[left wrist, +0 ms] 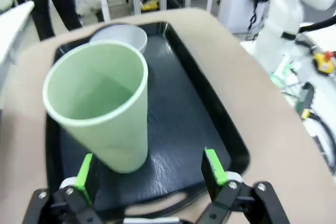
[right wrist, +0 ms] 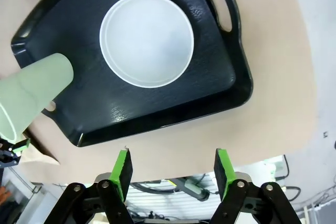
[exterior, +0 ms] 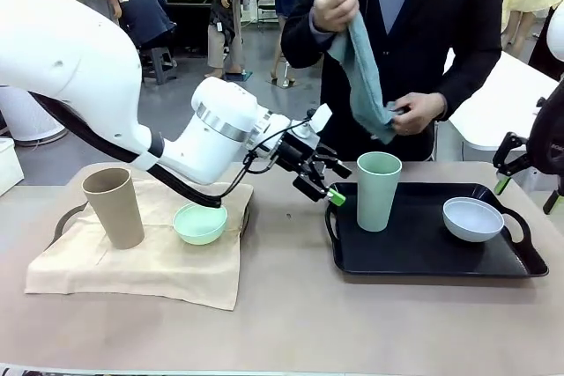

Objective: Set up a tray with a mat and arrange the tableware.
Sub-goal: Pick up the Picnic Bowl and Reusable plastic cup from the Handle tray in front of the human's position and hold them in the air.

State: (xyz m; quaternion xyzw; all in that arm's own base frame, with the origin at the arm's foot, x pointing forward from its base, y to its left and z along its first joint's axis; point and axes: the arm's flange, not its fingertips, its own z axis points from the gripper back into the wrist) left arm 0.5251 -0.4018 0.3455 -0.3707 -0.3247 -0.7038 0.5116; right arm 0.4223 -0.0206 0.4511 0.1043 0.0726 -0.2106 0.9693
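- Left wrist view: my left claw (left wrist: 148, 169) is gaping wide, gripping nothing, and hanging over the near end of the black tray (left wrist: 184, 129).
- Just ahead of my pads, the pale green cup (left wrist: 100, 108) is standing upright on the tray, apart from both pads.
- Beyond the cup, the white bowl (left wrist: 123, 36) is sitting at the tray's far end.
- Right wrist view: my right claw (right wrist: 173, 169) is standing open with nothing between its pads, hovering over the bare table (right wrist: 273, 93) just short of the tray's edge.
- Ahead of it, the white bowl is lying in the tray, with the green cup off to one side.
- Front view: behind my left claw, the mint green bowl (exterior: 200, 222) and the tan cup (exterior: 115, 207) are resting on a beige mat (exterior: 150, 266), well apart from the black tray.
- Farthest across the table, the person's hands (exterior: 335, 8) are holding a teal cloth (exterior: 366, 77).
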